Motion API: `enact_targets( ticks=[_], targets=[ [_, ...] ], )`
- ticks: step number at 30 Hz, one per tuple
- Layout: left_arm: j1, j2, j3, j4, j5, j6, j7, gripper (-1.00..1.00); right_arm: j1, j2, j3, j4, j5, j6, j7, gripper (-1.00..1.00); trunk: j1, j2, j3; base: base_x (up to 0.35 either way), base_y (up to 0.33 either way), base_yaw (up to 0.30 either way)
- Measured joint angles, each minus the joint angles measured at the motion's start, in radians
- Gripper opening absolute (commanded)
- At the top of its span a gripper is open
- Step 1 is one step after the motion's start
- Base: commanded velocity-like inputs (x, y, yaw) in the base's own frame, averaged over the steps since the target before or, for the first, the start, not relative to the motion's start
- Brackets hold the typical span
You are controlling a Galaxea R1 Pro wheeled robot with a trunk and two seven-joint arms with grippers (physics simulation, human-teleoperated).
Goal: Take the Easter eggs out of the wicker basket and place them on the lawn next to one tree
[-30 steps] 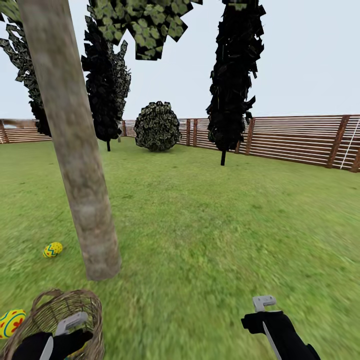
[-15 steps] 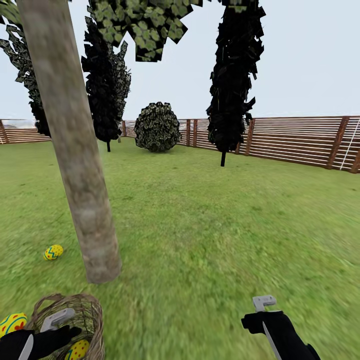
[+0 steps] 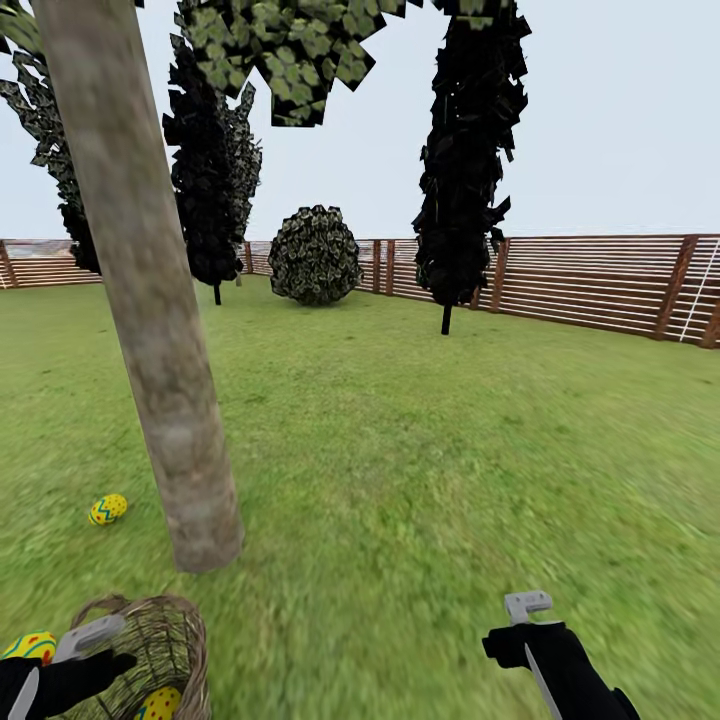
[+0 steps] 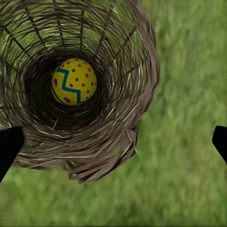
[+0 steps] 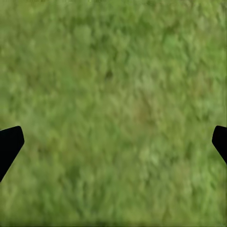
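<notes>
The wicker basket [image 3: 165, 645] stands on the lawn [image 3: 420, 450] in front of the grey-tan tree [image 3: 165, 380]. One Easter egg [image 3: 160, 703] lies inside the wicker basket [image 4: 127, 94]; from the left wrist the Easter egg [image 4: 74, 81] shows on its bottom. A second egg [image 3: 107, 509] lies on the grass left of the trunk. A third egg [image 3: 28, 646] shows left of the basket, partly behind my left arm. My left gripper [image 3: 60, 665] hovers open over the basket's left rim, left gripper [image 4: 113, 146] empty. My right gripper [image 3: 535, 640] hangs open over bare grass, right gripper [image 5: 113, 144] empty.
Narrow black-leaved trees [image 3: 465, 170] and a round bush [image 3: 314, 254] stand far back. A brown slat fence [image 3: 600, 280] rings the lawn. Open grass stretches right of the trunk.
My left gripper slid left over the basket, uncovering the egg inside it. The whole view shifted slightly. The right arm held still.
</notes>
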Motion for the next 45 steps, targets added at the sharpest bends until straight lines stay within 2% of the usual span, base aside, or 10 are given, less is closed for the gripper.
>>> enact_targets(
  ticks=[2, 16, 29, 36, 45],
  targets=[
    [0.000, 0.000, -0.001, 0.000, 0.000, 0.000, 0.000, 1.00, 0.001, 0.000, 0.000, 0.000, 0.000, -0.001, 0.000, 1.00, -0.008, 0.014, 0.006, 0.000, 0.000, 0.000],
    [0.000, 0.009, 0.001, 0.000, -0.001, 0.001, 0.003, 1.00, 0.000, -0.001, -0.001, 0.000, 0.000, -0.001, -0.001, 1.00, -0.008, 0.014, 0.006, 0.003, 0.000, 0.000],
    [0.000, 0.005, -0.005, 0.003, -0.001, 0.002, 0.005, 1.00, 0.000, -0.001, 0.000, 0.000, 0.001, -0.001, 0.000, 1.00, -0.008, 0.014, 0.006, 0.294, 0.042, 0.000],
    [0.000, 0.011, -0.001, 0.006, 0.000, 0.003, 0.005, 1.00, 0.000, 0.000, 0.001, 0.000, 0.002, -0.001, -0.001, 1.00, -0.008, 0.014, 0.006, 0.044, 0.007, 0.000],
    [0.000, 0.017, 0.001, 0.006, 0.000, 0.003, 0.005, 1.00, 0.000, 0.000, 0.001, 0.000, 0.003, -0.002, -0.001, 1.00, -0.008, 0.014, 0.006, -0.055, 0.252, 0.000]
  ],
)
